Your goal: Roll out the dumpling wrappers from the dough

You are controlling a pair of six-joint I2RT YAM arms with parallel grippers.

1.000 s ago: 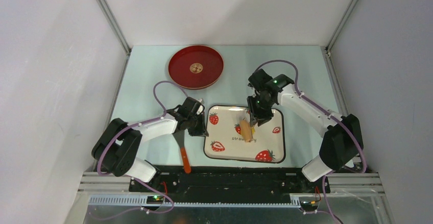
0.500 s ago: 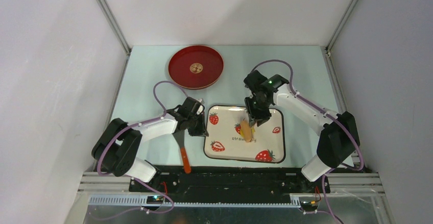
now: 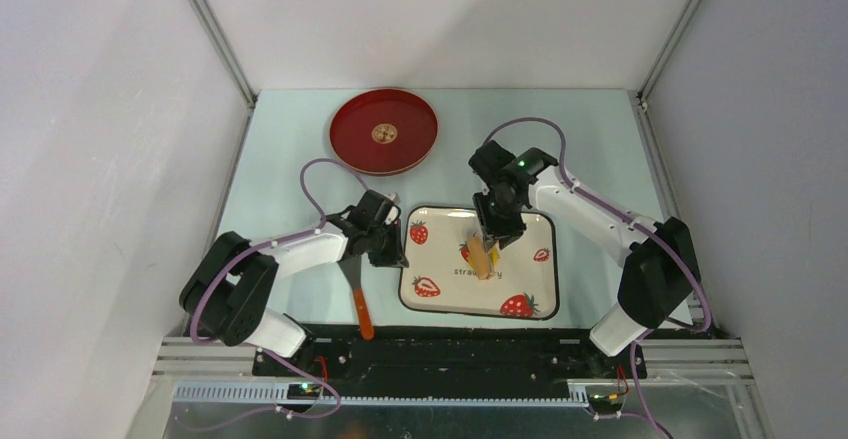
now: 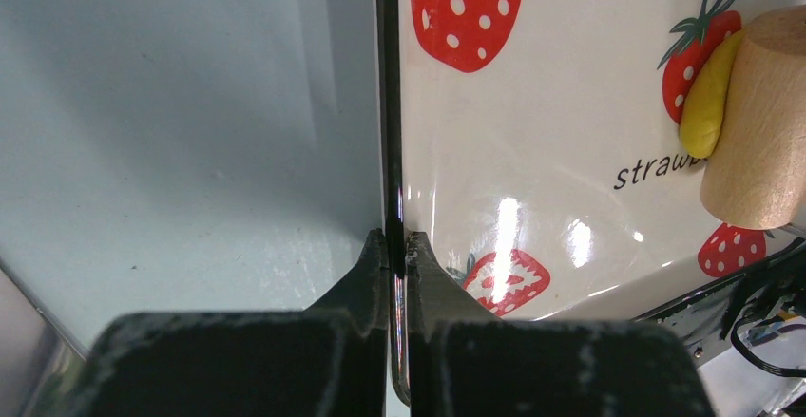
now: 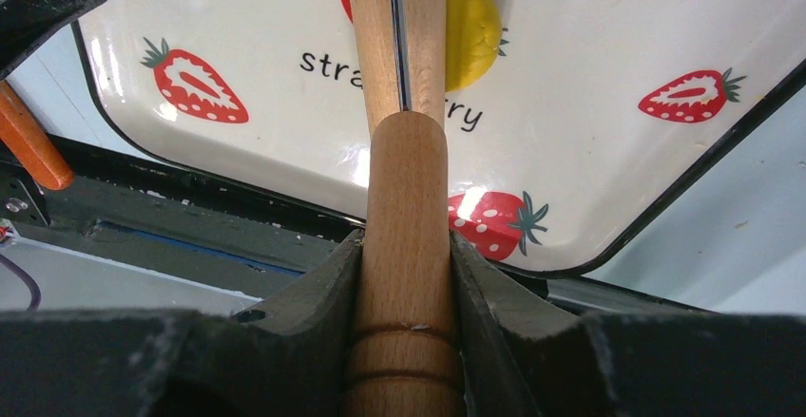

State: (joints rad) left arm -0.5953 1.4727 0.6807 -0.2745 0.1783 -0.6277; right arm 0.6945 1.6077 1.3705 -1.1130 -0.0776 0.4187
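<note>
Scraper with an orange handle [image 3: 360,309] lies on the table near the front edge, just left of the strawberry tray [image 3: 440,259]. Further back sits a red plate [image 3: 352,139] with a round tan spot [image 3: 384,133] at its centre, too small to tell what it is. Next comes the left gripper [image 4: 397,251], its jaws pinched tight on the tray's thin left rim, with no gap showing. Near the tray's middle lies the wooden rolling pin [image 3: 481,257], its barrel running from front to back beside the printed lettering. The dough [image 5: 472,32], a small flattened yellow patch, lies on the tray touching the barrel and pokes out from under its edge. The right gripper [image 5: 404,246] holds the pin's handle, with a finger pressed against each side of the wood.
</note>
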